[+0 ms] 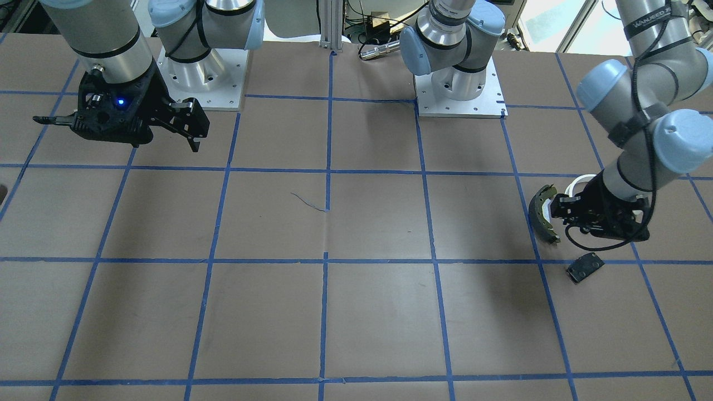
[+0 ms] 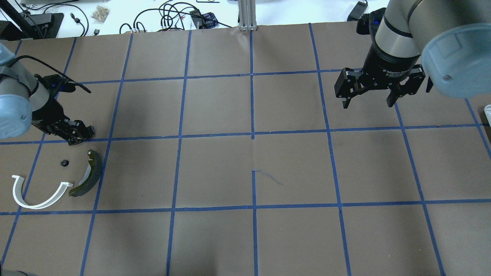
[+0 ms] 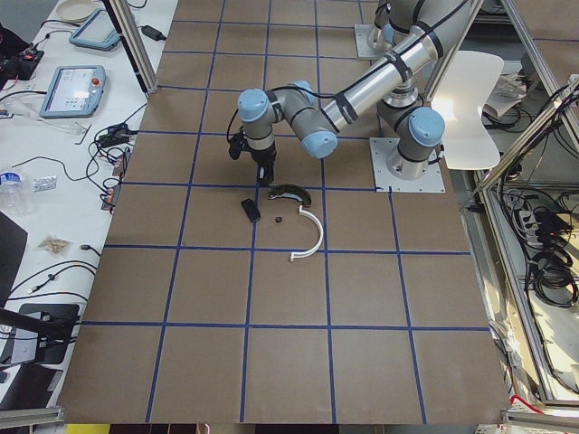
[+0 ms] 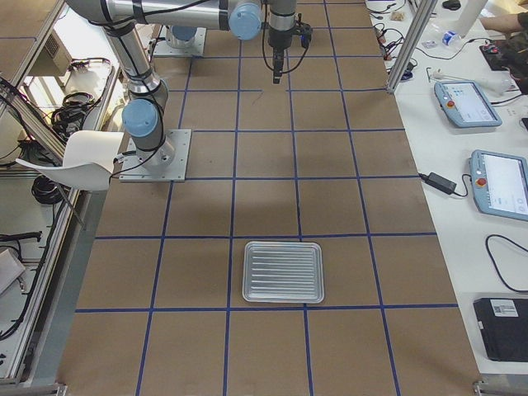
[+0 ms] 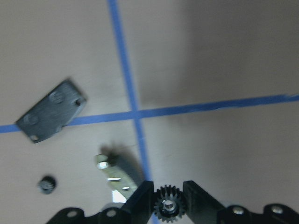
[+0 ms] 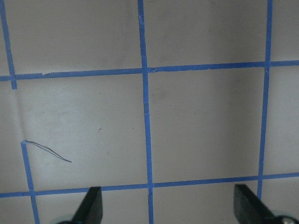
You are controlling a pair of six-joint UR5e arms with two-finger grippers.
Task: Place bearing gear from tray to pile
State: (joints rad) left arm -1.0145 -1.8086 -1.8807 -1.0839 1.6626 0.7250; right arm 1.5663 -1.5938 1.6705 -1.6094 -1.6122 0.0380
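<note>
Blur softens the left wrist view: the black plate and the brake shoe lose their edges, and the left gripper, closed on the bearing gear, runs off the bottom edge. From the front, that gripper covers most of the white half-ring arc and hides the gear. Overhead, a small dark part beside the brake shoe is too small to identify.

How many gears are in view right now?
2: one gear clamped in the left gripper, a second gear lying loose near the brake shoe; others may be hidden.
</note>
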